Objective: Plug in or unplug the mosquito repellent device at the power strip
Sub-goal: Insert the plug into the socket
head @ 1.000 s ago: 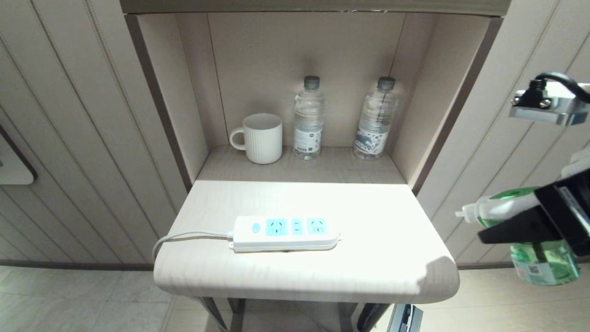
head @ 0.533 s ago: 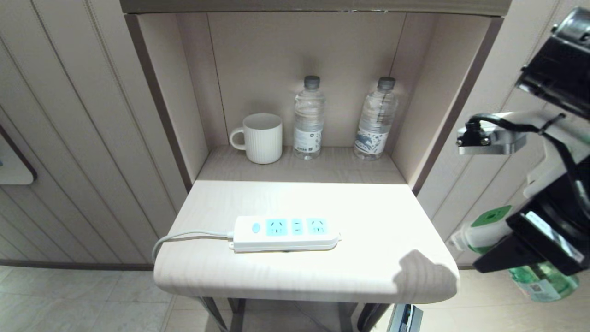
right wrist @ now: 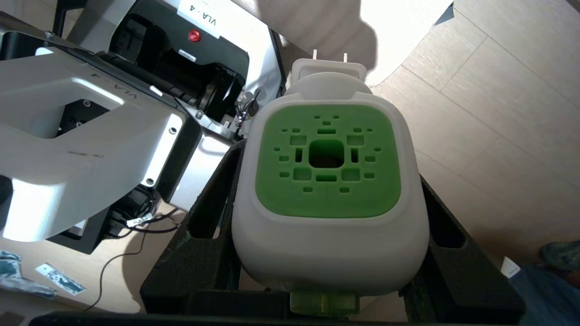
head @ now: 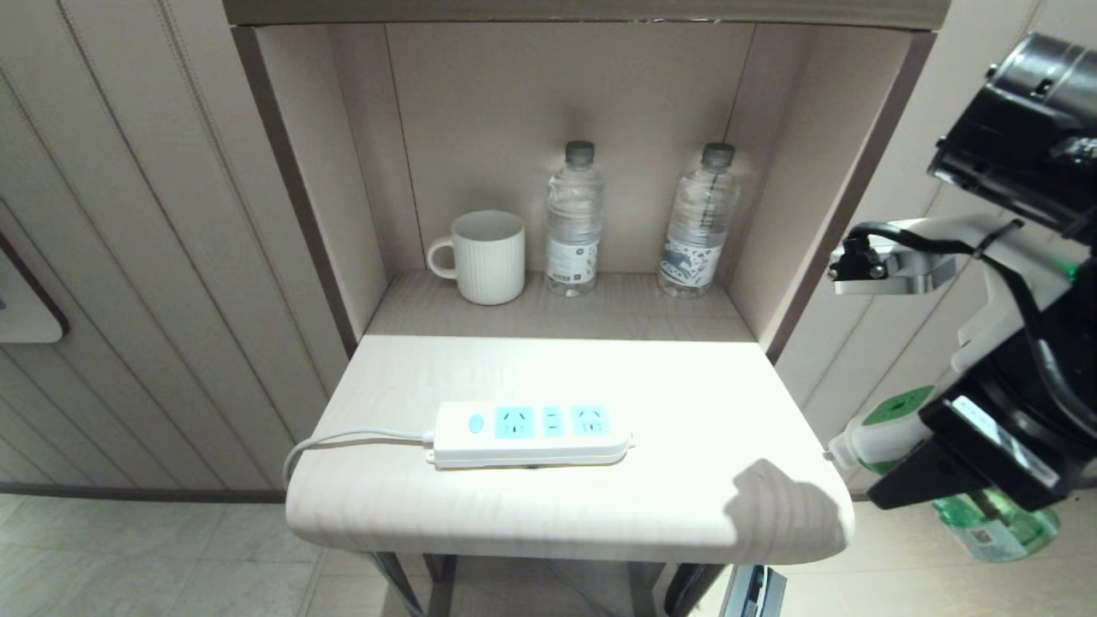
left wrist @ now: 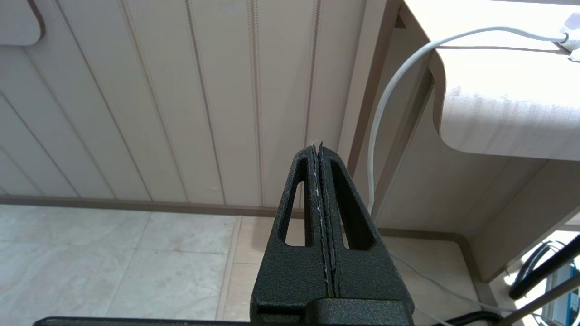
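Right tool (right wrist: 328,253): clamped on device (right wrist: 328,181), prongs exposed, off desk (head: 686,514) at 3 o'clock.
Strip (head: 531,434): desk centre, sockets empty.
Left tool (left wrist: 318,156): closed, empty.

Beige panelled wall (head: 154,257), recessed niche (head: 566,103), tiled floor (head: 128,557).

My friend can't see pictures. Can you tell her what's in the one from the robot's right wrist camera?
The right gripper holds a small white rounded-square mosquito repellent device with a green vented centre, one black finger on each side. Its two metal prongs point away toward the edge of a pale table, with wood-look floor below.
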Robot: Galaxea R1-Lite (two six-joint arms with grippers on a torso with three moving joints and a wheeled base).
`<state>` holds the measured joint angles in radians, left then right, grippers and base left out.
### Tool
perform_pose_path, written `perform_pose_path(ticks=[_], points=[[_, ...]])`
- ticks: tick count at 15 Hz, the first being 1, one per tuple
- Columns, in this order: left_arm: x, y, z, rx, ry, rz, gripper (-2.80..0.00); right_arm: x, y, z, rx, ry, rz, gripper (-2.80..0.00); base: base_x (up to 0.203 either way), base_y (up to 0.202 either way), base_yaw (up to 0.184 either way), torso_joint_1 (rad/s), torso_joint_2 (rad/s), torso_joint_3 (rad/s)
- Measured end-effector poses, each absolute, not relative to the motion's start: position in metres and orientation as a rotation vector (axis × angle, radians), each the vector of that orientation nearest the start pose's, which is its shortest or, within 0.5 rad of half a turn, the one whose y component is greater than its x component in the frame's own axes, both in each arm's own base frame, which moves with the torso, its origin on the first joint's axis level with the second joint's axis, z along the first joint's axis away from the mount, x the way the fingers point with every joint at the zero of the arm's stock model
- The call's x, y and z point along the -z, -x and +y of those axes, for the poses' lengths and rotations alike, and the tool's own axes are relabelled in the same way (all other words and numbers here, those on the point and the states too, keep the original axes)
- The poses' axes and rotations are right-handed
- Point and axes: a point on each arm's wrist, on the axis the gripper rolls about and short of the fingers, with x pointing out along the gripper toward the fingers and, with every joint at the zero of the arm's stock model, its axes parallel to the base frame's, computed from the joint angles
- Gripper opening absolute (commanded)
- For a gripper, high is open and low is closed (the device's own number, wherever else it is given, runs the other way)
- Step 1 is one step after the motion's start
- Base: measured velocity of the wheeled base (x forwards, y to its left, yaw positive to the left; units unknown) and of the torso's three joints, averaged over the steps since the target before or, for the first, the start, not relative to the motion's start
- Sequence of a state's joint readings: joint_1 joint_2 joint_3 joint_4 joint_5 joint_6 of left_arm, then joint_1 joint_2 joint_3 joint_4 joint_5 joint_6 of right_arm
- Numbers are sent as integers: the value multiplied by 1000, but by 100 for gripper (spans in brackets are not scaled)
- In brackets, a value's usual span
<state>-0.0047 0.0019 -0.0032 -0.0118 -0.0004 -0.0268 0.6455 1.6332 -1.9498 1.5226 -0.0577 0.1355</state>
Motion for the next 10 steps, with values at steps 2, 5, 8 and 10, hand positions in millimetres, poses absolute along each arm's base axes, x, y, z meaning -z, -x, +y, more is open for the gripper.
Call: perform_pose_path(ticks=[2, 5, 8, 10], points=[[-78, 23, 0, 5, 27, -13, -280, -330, -159, 118, -434, 300, 1176, -280, 0, 0, 0, 0, 0, 0], [-78, 23, 0, 5, 27, -13, -280, -329, -159, 119, -435, 299, 1179, -280, 0, 0, 0, 0, 0, 0], [-78, 23, 0, 5, 27, -12, -280, -329, -160, 119, -436, 298, 1184, -280, 0, 0, 0, 28, -60, -43], [-78, 23, 0, 5, 27, -13, -280, -328, -160, 119, -436, 299, 1184, -280, 0, 0, 0, 147, -358, -216]])
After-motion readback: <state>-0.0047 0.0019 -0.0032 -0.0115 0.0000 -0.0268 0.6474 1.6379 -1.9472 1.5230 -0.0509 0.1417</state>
